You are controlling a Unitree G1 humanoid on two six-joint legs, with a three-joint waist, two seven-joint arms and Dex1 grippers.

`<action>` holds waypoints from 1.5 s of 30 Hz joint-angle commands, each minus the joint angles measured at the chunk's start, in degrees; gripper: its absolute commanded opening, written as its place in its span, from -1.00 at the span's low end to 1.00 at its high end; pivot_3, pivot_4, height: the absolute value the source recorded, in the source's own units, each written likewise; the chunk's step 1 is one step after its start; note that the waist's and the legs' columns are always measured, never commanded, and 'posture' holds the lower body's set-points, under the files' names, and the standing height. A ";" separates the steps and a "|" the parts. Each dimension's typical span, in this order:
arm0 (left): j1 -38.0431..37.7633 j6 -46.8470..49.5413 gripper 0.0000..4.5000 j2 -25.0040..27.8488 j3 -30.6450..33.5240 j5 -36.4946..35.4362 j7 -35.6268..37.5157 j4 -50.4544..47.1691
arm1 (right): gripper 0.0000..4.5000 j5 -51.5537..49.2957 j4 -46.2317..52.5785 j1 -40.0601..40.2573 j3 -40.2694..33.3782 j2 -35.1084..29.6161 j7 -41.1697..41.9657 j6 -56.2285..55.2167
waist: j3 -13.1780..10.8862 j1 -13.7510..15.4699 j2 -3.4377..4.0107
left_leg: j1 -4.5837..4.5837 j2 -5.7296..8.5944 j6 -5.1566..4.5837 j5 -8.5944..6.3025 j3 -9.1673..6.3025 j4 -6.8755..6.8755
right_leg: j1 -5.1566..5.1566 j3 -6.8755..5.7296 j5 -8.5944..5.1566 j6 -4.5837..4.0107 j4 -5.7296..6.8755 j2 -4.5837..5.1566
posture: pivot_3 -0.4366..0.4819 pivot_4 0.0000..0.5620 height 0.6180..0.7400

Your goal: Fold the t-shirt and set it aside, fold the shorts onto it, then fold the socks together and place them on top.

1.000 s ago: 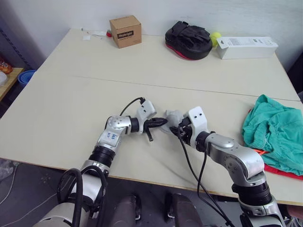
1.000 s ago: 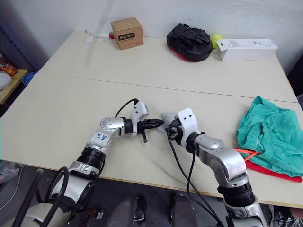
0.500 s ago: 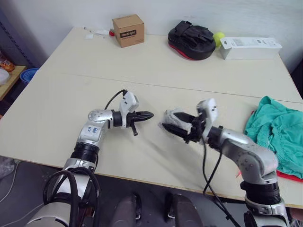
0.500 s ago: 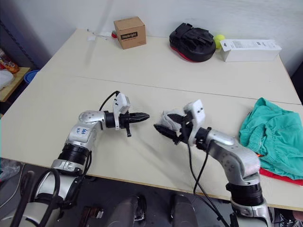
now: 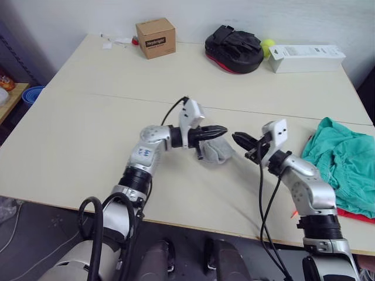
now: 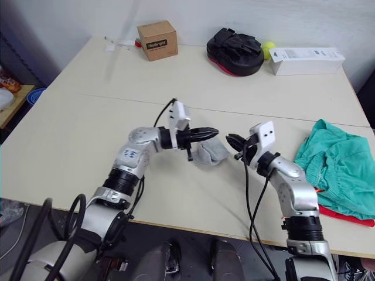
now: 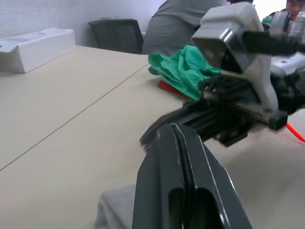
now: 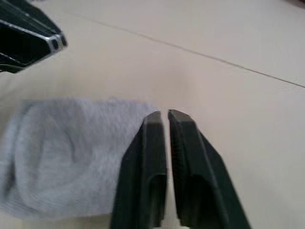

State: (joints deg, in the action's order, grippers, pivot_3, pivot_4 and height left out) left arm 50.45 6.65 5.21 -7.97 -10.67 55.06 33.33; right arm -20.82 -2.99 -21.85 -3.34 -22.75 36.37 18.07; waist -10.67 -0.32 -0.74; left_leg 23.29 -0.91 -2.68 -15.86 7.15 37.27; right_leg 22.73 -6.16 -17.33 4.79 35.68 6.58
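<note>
The grey socks [image 5: 217, 152] lie bunched on the table near its front middle. My left gripper [image 5: 221, 130] hovers just above them, shut with nothing between its fingers [image 7: 162, 157]. My right gripper [image 5: 236, 137] is a little to the right of the socks, pointing at them, nearly shut and empty; from its wrist the socks [image 8: 66, 157] lie just left of its fingers. The teal-green shorts [image 5: 345, 158] sit crumpled at the table's right edge on top of the red t-shirt [image 5: 351, 213], of which a thin strip shows.
Along the back edge stand a brown cardboard box [image 5: 155, 38], a black and red padded item [image 5: 233, 50], a yellow-green ball [image 5: 267, 45] and a long white box [image 5: 306, 58]. Past the table's right side are a seated person [image 7: 190, 19] and a chair [image 7: 116, 36].
The right gripper has let go of the socks and drawn back to the right. The socks now lie on the table. The left gripper has moved right to above them.
</note>
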 commanded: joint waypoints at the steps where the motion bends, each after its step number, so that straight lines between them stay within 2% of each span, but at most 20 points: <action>1: 0.62 -0.92 -1.00 -0.27 -1.13 2.70 -2.92 2.25 | -0.98 3.20 -1.15 -1.02 1.44 1.08 -0.56 -5.33 | 0.00 -0.08 -0.01 | 0.00 -0.01 0.02 0.02 0.00 0.00 | 0.00 0.00 0.00 0.00 0.01 -0.01 | -0.05 -0.47 1.00; 9: -2.56 -1.18 -1.00 2.25 -2.26 7.78 -8.43 5.14 | -0.98 6.91 -3.20 -0.21 3.22 3.83 -2.24 -9.56 | -0.01 0.06 -0.01 | -0.02 -0.02 0.01 0.06 -0.04 0.05 | 0.01 0.03 0.00 0.00 0.02 0.05 | -0.05 -0.47 1.00; 15: -4.28 -3.59 -1.00 2.71 -2.48 8.90 -9.27 6.30 | -0.98 10.37 -4.72 0.68 4.96 3.22 -1.90 -11.46 | -0.01 0.00 -0.01 | -0.02 -0.01 0.01 0.06 -0.05 0.06 | 0.00 0.03 0.00 0.00 0.07 0.08 | -0.05 -0.47 1.00; 18: -4.59 -4.73 -1.00 2.71 -2.28 8.81 -9.39 6.33 | -0.98 8.66 -4.64 0.64 3.44 2.82 -1.41 -9.49 | -0.01 0.00 -0.01 | -0.07 -0.01 0.03 0.06 -0.05 0.06 | 0.00 0.04 0.00 0.00 0.00 0.08 | -0.05 -0.47 1.00; 20: -4.62 -6.21 -1.00 2.72 -2.21 8.67 -8.99 6.52 | -0.98 3.31 -3.27 0.10 0.69 2.95 0.11 -4.91 | -0.01 0.02 -0.01 | -0.08 -0.01 0.04 0.07 -0.05 0.06 | 0.00 0.04 0.00 0.00 -0.01 0.09 | -0.05 -0.47 1.00; 23: -4.38 -7.99 -1.00 2.84 -2.19 8.36 -7.64 6.86 | -0.71 -5.68 -0.17 -1.67 -2.79 1.28 3.72 5.37 | -0.01 0.05 -0.01 | -0.08 -0.01 0.03 0.06 -0.07 0.06 | -0.01 0.04 0.00 -0.01 0.00 0.11 | -0.05 -0.47 1.00; 27: -3.88 -9.83 -1.00 3.46 -2.17 8.56 -6.29 8.00 | -0.10 -11.75 -0.65 -5.83 -3.27 -4.18 7.69 20.56 | -0.01 -0.02 -0.01 | -0.07 -0.01 -0.02 0.03 -0.08 0.06 | 0.00 0.04 0.00 -0.01 -0.03 0.15 | -0.05 -0.47 1.00; 30: -3.69 -11.45 -1.00 4.29 -1.76 8.43 -5.37 8.64 | 0.39 -12.58 -8.52 -13.42 -2.21 -7.43 8.86 30.84 | -0.01 -0.40 0.00 | -0.08 -0.02 -0.02 0.03 -0.11 0.05 | 0.02 0.03 0.01 -0.03 -0.02 0.17 | -0.05 -0.47 1.00; 34: -4.03 -12.43 -1.00 5.26 -1.41 7.87 -4.08 8.50 | 0.98 -9.54 -21.97 -23.45 1.08 -6.92 10.21 36.40 | -0.01 -1.08 0.00 | -0.07 -0.02 0.00 0.04 -0.11 0.04 | 0.06 0.01 0.02 -0.07 0.02 0.20 | -0.05 -0.47 1.00; 39: -4.69 -12.84 -1.00 5.47 -1.20 7.48 -3.32 7.80 | 0.98 -6.16 -34.94 -30.00 5.76 -5.13 14.44 40.70 | 0.00 -1.43 -0.01 | -0.04 -0.01 0.01 0.05 -0.03 0.04 | 0.06 0.00 0.02 -0.08 0.19 0.18 | -0.05 -0.47 1.00; 45: -5.76 -13.02 -1.00 6.61 -1.03 7.63 -3.35 7.08 | 0.98 -5.96 -36.17 -32.23 10.50 -5.13 24.28 46.78 | 0.00 -1.57 -0.01 | -0.06 -0.03 -0.01 0.04 -0.03 0.07 | 0.04 -0.01 0.02 -0.07 0.23 0.17 | -0.05 -0.47 1.00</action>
State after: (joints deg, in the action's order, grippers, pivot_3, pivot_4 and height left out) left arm 45.90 -6.09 11.07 -9.51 -3.05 51.49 41.21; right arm -26.95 -38.58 -55.14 4.10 -28.64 57.77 61.50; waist -10.67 -1.89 -0.75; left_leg 23.23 -0.96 -2.68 -15.82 7.12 37.33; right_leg 22.77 -6.17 -17.31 4.71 35.91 6.74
